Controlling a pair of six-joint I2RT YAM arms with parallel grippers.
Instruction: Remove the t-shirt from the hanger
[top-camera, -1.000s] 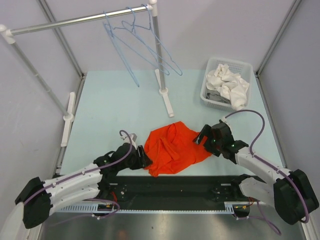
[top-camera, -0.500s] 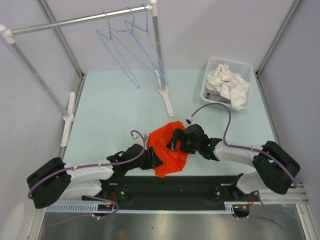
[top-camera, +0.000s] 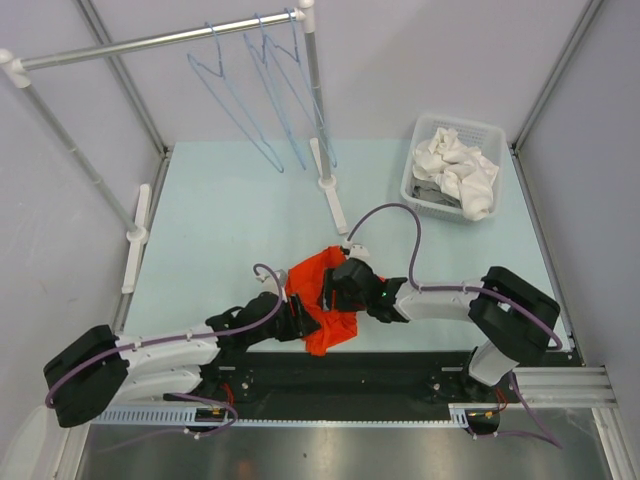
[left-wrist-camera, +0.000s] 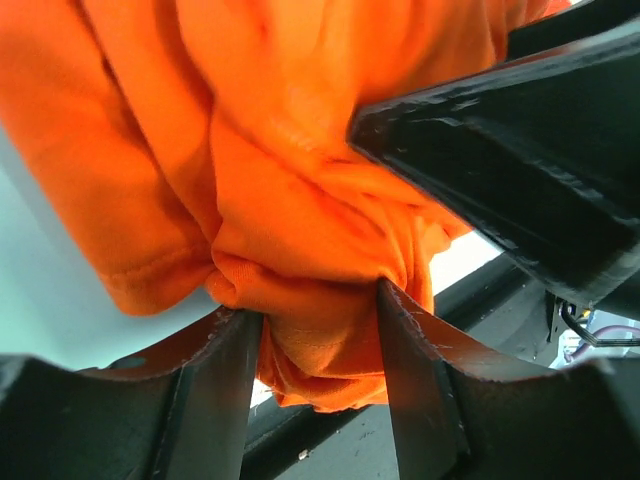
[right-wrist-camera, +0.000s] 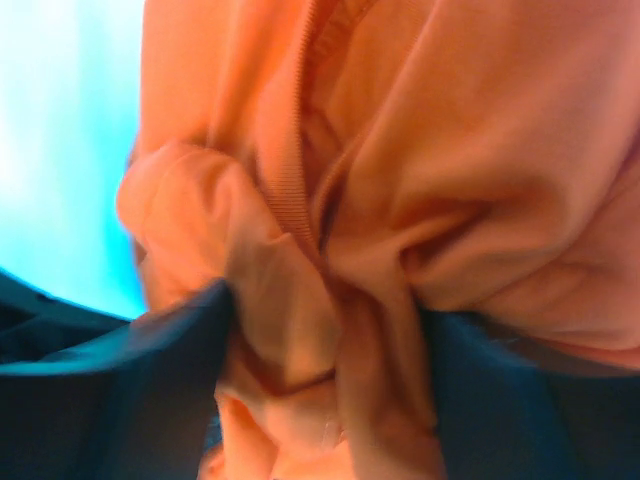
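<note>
The orange t-shirt (top-camera: 318, 292) lies bunched on the pale green table near its front edge, off the hangers. My left gripper (top-camera: 303, 322) is part open around a fold of its lower left edge; the cloth (left-wrist-camera: 300, 200) fills the left wrist view between my fingers (left-wrist-camera: 225, 390). My right gripper (top-camera: 335, 292) is closing on the middle of the shirt; its view shows the collar seam and folds (right-wrist-camera: 330, 200) between blurred fingers (right-wrist-camera: 170, 370). Thin blue wire hangers (top-camera: 265, 90) hang bare on the rail at the back.
A clothes rack with a grey rail (top-camera: 150, 42) and a white upright post (top-camera: 318, 110) stands at the back. A white basket (top-camera: 450, 165) with white cloth sits at the back right. The black base rail (top-camera: 350, 370) runs along the near edge.
My right gripper has swept left across the shirt, bunching it into a smaller heap. My left gripper has stayed part open around its left edge. The hangers swing on the rail.
</note>
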